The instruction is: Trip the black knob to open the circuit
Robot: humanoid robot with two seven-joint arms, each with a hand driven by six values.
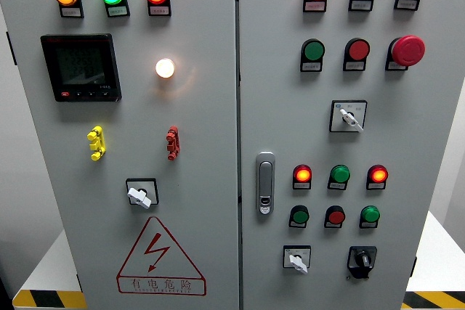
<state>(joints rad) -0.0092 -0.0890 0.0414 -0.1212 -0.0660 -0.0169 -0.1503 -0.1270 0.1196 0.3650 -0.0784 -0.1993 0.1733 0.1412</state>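
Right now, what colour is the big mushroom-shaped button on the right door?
Red. The mushroom button shows best in the head view, at the right door's upper right.

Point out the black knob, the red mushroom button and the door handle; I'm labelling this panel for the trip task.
black knob (361, 260), head view, on the knob's raised grip.
red mushroom button (408, 49), head view, middle of its cap.
door handle (265, 183), head view, on its metal lever.

The meter screen (81, 65) reads nothing: its digits are too dim and small. Labels under the lamps, such as the orange lamp's tag (70, 11), are too small to read. The warning triangle (160, 258) loses its lower edge to the frame's bottom. Neither robot hand is in frame.
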